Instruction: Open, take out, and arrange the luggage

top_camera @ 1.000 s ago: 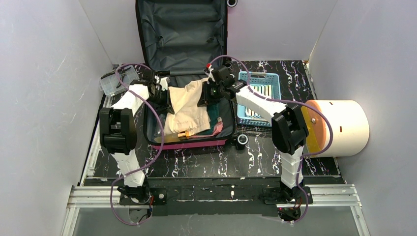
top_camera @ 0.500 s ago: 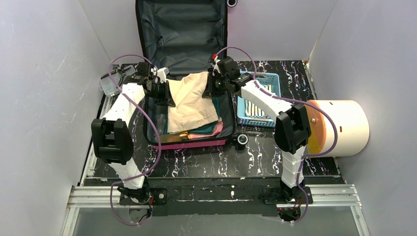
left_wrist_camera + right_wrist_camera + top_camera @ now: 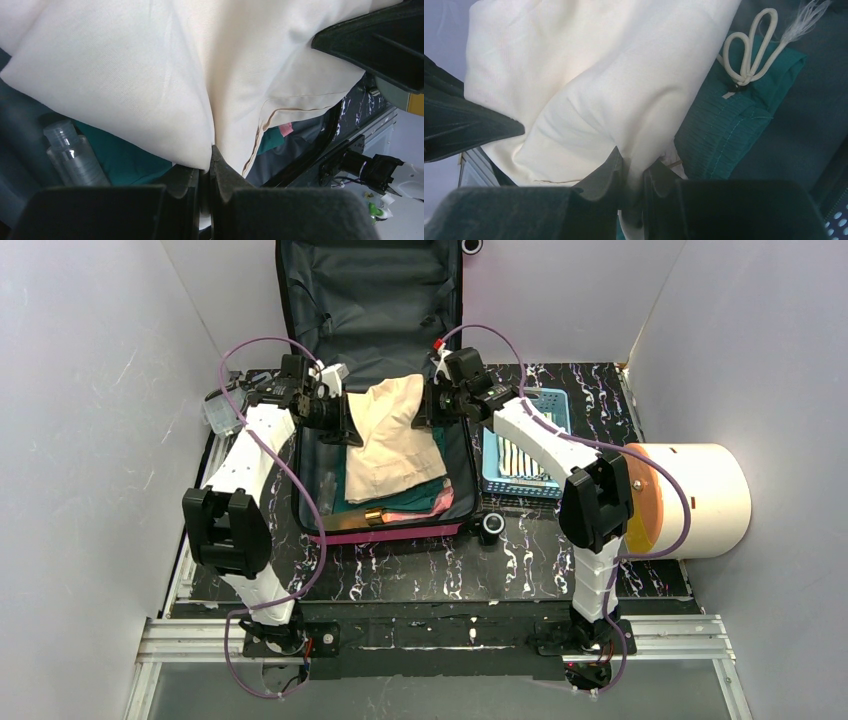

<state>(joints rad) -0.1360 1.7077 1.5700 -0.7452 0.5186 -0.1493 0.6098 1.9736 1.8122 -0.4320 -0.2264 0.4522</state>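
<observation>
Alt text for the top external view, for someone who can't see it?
The left tool and right tool each pinch a side of a cream garment above the open pink luggage. A blue basket and cream cylinder lie right of it.

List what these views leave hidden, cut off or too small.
Top view: the cream garment covers most contents of the luggage.
Top view: the frame edge cuts off the lid's far end.
Top view: contents of the light-blue basket are too small to identify.
Left wrist: the left gripper hides the base of the clear bottle.
</observation>
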